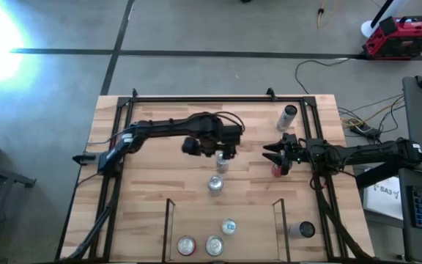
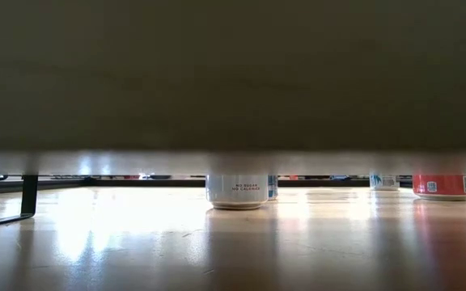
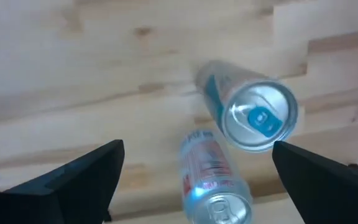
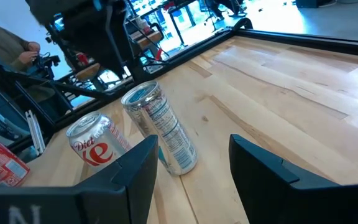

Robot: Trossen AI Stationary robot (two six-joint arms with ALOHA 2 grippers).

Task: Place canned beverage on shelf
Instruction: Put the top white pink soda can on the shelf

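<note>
Both arms are dark, near-black, built of slim tubular links with bulkier blocky joints. A thin black cable loops over the left arm (image 1: 171, 128). The right arm (image 1: 365, 152) ends in two flat, wedge-shaped matte black fingers (image 4: 135, 171), plain and unmarked.

On the desk (image 1: 152, 183), the shelf (image 1: 222, 220) sits at the near edge, between its two short side rails. Three cans (image 1: 211, 240) stand in it, toward its left half. Behind the shelf, near the desk's middle, two more cans (image 1: 218, 172) stand in a line, the farther one directly under the left pincer (image 1: 224, 152). Another can (image 1: 289, 116) stands toward the back right, one (image 1: 304, 229) just outside the shelf's right rail. The right pincer (image 1: 273, 155) hangs right of centre.
</note>
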